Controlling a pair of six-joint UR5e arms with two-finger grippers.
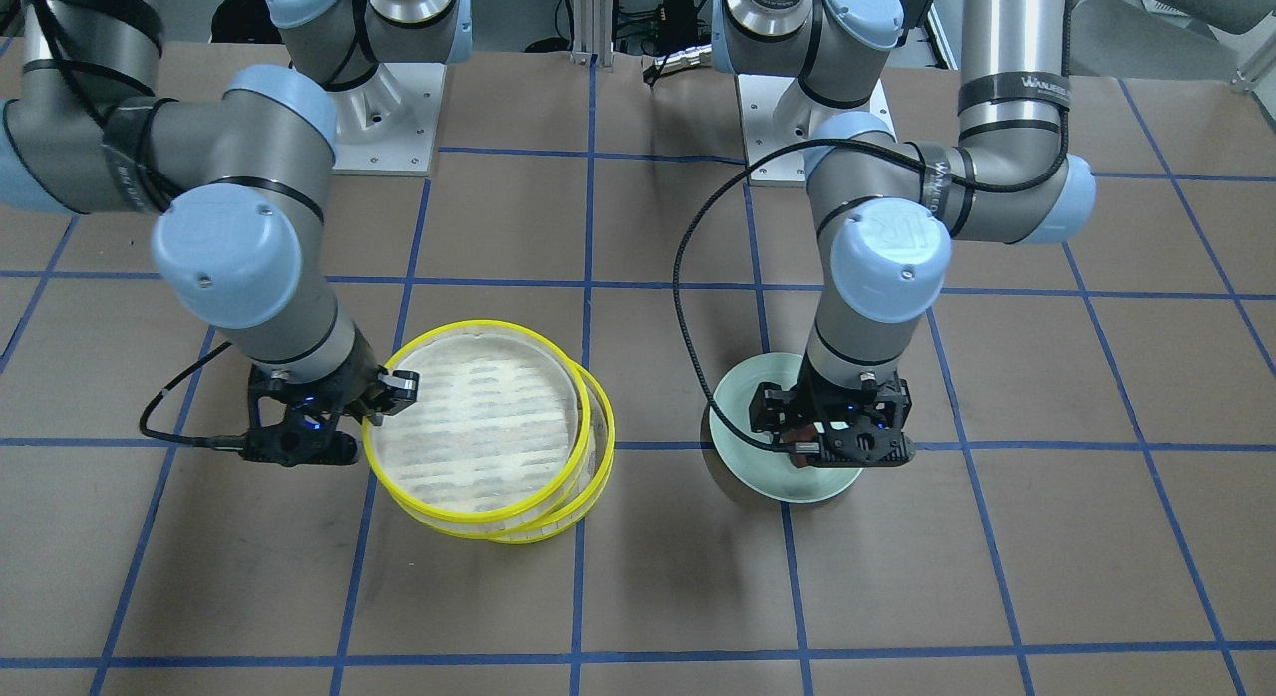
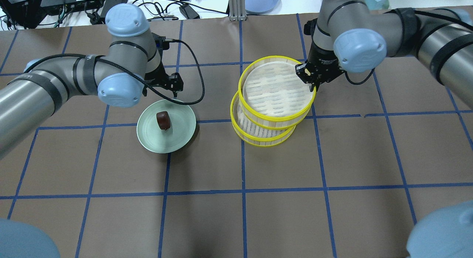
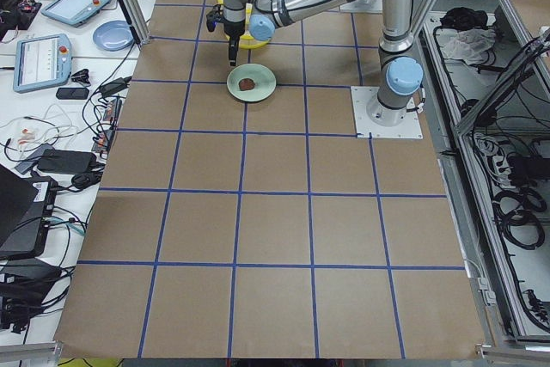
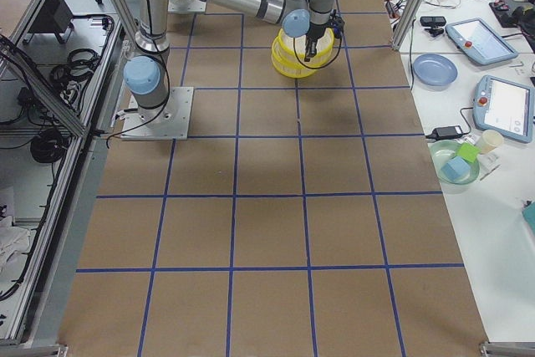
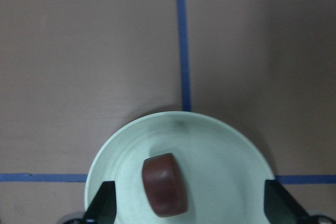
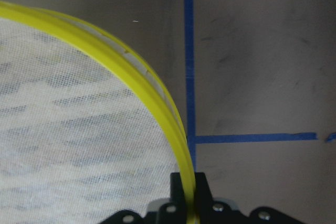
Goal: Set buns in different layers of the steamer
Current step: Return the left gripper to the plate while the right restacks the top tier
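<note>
Yellow rim of the top tray (image 2: 275,90) is pinched between the jaws of your right gripper (image 2: 310,78), on the robot's right side of the steamer. The tray sits skewed over the lower tray (image 2: 253,129), so a crescent of the lower mesh shows. Your left gripper (image 5: 190,204) hangs above the plate (image 2: 177,138) with its jaws wide apart. The brown bun (image 5: 164,184) lies near the plate's middle, touching neither finger and a little nearer one than the other.

The step in hand looks like the pick of that bun. Centre the gripper over it first, then come straight down so the fingers straddle it evenly. Close gently: it looks soft and rounded, and could roll or squash. The plate may slide if a fingertip catches it. Keep the top tray level and set it squarely onto the lower one. You will not find the cream bun in any view, so check where it is before restacking.

Brown paper covers the tabletop (image 2: 207,221), flat and matt, ruled into squares by blue tape. Past the table's ends are benches with pendants (image 4: 506,106), a blue dish (image 4: 435,68) and loose cables, all well apart from the work.
</note>
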